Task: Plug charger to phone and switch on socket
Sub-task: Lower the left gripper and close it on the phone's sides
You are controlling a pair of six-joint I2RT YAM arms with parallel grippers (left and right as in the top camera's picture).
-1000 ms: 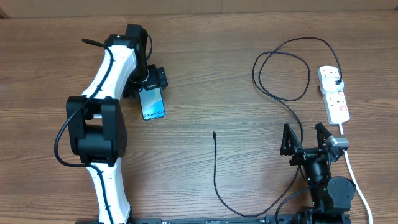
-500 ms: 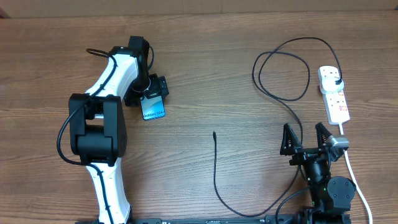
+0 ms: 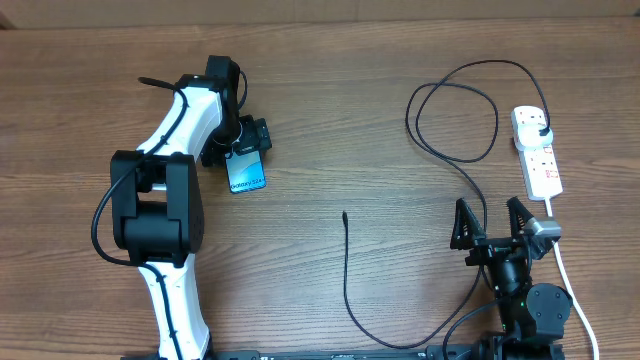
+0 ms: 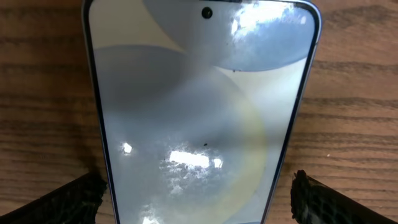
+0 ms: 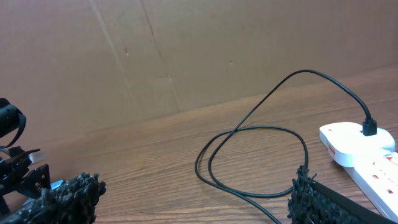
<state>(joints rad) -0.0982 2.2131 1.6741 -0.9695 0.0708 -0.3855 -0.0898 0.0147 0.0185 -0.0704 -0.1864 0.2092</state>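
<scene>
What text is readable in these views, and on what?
"Galaxy S24+": on the phone screen in the overhead view, tiny, running across its lower part, only just legible.
Red marks on the power strip: too small to read in the overhead and right wrist views.
Left wrist close-up of the phone screen: glare only, no text visible.

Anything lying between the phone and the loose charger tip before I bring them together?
Nothing visible. Only bare table lies between the phone and the charger tip.
</scene>
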